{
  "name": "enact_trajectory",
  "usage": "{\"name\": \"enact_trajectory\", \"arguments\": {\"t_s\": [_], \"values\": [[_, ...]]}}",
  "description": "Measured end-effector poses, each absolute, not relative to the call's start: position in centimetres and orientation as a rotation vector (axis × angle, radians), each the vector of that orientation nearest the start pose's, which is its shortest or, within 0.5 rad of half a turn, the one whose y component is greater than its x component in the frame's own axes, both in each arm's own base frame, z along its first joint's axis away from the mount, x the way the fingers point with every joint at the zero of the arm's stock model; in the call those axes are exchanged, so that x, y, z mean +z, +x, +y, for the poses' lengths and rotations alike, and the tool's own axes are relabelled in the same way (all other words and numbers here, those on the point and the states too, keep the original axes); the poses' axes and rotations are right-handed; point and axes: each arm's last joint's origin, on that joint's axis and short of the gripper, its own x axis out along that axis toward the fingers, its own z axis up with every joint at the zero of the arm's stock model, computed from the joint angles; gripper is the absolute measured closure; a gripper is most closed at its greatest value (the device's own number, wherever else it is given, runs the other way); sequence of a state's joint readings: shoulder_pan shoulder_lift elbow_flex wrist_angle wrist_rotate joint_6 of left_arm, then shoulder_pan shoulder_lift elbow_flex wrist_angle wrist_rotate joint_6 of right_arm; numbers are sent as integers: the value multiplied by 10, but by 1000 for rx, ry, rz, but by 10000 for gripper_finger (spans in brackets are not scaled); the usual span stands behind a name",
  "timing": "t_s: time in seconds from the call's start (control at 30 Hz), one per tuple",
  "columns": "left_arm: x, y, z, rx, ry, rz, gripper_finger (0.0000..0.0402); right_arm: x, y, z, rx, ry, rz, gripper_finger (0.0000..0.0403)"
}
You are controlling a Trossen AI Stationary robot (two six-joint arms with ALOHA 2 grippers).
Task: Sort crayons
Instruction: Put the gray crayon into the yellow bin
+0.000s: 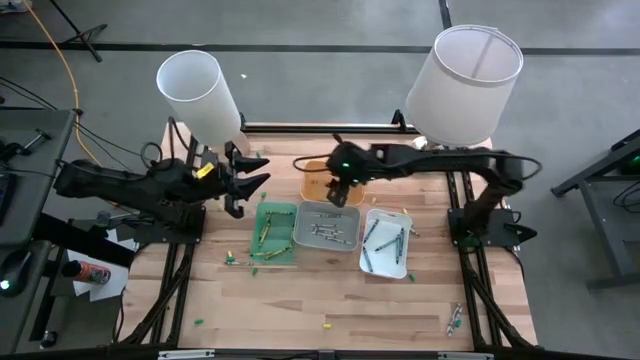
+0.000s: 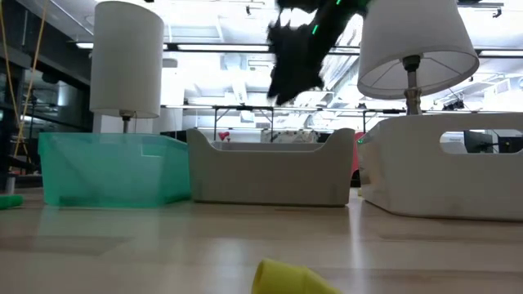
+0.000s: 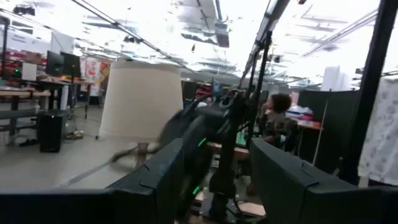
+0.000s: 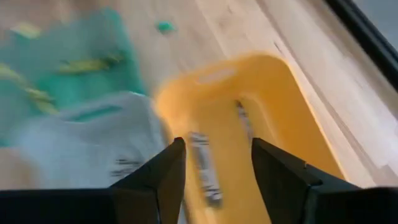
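Crayons (image 1: 330, 228) fill my view: thin, stiff, light sticks, probably slick and prone to rolling, so I judge a pinch across the middle safest. My right gripper (image 4: 214, 165) hangs with fingers apart and empty over the orange tray (image 4: 292, 118); two crayons (image 4: 205, 165) lie in that tray directly below and just ahead of its fingertips. Green, grey and white trays sit beside it, holding more. My left gripper (image 1: 250, 180) waits raised, well off to that side, fingers apart.
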State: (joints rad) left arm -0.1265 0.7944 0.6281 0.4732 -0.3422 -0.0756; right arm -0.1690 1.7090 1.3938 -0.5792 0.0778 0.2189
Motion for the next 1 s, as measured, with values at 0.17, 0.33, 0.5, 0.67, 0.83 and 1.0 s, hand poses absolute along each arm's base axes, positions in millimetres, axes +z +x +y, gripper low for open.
{"name": "enact_trajectory", "arguments": {"t_s": [0.17,0.33,0.5,0.67,0.83,1.0], "values": [[340,161,-11,183,-133,-262,229,300,313,-30,-392,292,773,214],[339,154,-11,157,-148,-238,229,298,253,6,-493,480,679,213],[338,154,-11,163,-150,-229,229,281,198,31,-535,711,715,213],[336,157,-9,249,-155,-217,229,273,157,46,-430,789,935,213],[336,157,-8,302,-158,-218,229,271,129,52,-327,631,1135,213],[335,157,-7,303,-156,-212,229,250,120,57,-249,415,1244,213]]}}
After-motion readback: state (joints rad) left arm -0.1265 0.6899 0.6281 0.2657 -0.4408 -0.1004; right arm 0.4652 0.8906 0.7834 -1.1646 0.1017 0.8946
